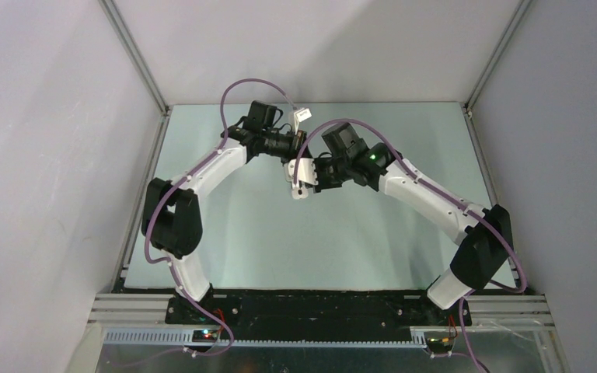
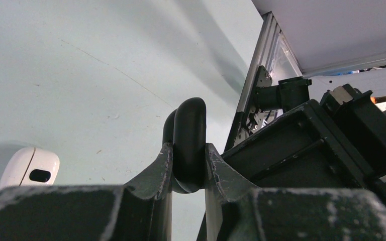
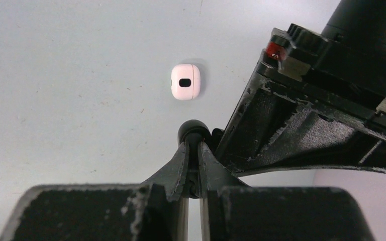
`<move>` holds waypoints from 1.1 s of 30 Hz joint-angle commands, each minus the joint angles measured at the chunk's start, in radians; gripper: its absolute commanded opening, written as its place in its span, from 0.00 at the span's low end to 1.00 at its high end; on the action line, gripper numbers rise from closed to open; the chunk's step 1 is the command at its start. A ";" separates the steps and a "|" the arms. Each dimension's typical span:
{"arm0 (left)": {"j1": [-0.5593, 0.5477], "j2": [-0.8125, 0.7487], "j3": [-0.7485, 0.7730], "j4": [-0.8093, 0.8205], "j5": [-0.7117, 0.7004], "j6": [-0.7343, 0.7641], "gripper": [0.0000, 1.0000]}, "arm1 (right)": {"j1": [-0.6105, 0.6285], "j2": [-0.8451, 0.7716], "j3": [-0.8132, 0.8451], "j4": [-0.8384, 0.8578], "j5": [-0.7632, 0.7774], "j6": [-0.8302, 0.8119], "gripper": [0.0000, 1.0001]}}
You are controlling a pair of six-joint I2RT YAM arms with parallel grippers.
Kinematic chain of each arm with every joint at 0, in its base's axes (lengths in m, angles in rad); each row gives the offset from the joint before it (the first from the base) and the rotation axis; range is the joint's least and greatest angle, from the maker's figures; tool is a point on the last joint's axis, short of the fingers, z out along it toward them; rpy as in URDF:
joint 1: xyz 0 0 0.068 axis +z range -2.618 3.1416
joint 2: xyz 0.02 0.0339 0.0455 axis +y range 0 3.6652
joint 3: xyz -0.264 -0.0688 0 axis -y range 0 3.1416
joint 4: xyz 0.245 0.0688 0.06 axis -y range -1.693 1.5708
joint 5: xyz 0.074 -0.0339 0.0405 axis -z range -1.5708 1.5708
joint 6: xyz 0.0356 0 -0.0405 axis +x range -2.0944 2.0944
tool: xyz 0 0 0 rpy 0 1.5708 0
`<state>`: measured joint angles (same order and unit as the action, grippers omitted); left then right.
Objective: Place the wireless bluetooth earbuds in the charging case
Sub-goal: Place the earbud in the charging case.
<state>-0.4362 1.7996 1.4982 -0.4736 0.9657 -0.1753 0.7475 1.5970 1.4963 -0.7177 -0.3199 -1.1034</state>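
Observation:
My left gripper [image 2: 188,153] is shut on a black charging case [image 2: 189,133], held on edge between its fingers; a second rounded black edge shows just behind it. Shut on a small black earbud [image 3: 194,130] is my right gripper [image 3: 194,146], and only the case's rounded tip shows above the fingertips. The earbud sits close beside the left gripper's body [image 3: 306,115]. In the top view both grippers meet above the far middle of the table, left gripper [image 1: 294,148] and right gripper [image 1: 311,180] nearly touching. The case and earbud are hidden there.
A white pebble-like case [image 3: 186,82] with a black oval mark lies on the pale green table, ahead of the right gripper; it also shows low left as the white case [image 2: 30,168]. Grey walls and an aluminium frame post [image 2: 254,75] enclose the table.

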 commanded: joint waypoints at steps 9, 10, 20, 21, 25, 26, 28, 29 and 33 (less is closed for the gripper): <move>-0.007 -0.041 0.023 0.009 0.055 0.002 0.00 | 0.016 -0.032 -0.066 0.094 0.043 -0.112 0.12; -0.007 -0.041 0.023 0.009 0.055 0.001 0.00 | 0.016 -0.039 -0.075 0.101 0.044 -0.122 0.12; 0.001 -0.037 0.024 0.008 0.065 -0.004 0.00 | 0.008 -0.068 -0.115 0.132 0.045 -0.168 0.14; 0.002 -0.037 0.024 0.008 0.069 -0.004 0.00 | 0.007 -0.067 -0.115 0.125 0.050 -0.167 0.17; 0.008 -0.038 0.023 0.008 0.079 -0.004 0.00 | -0.007 -0.076 -0.115 0.107 0.037 -0.147 0.26; 0.009 -0.038 0.022 0.008 0.080 -0.005 0.00 | -0.007 -0.074 -0.101 0.089 0.039 -0.134 0.31; 0.009 -0.037 0.022 0.008 0.081 -0.006 0.00 | -0.008 -0.072 -0.089 0.085 0.042 -0.115 0.33; 0.010 -0.037 0.022 0.008 0.081 -0.006 0.00 | -0.008 -0.073 -0.084 0.085 0.042 -0.110 0.34; 0.010 -0.036 0.022 0.007 0.083 -0.006 0.00 | -0.008 -0.085 -0.049 0.117 0.036 -0.065 0.38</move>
<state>-0.4229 1.7996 1.4982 -0.4690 0.9668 -0.1749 0.7555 1.5440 1.3888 -0.6312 -0.3046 -1.2213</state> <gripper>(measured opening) 0.245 0.359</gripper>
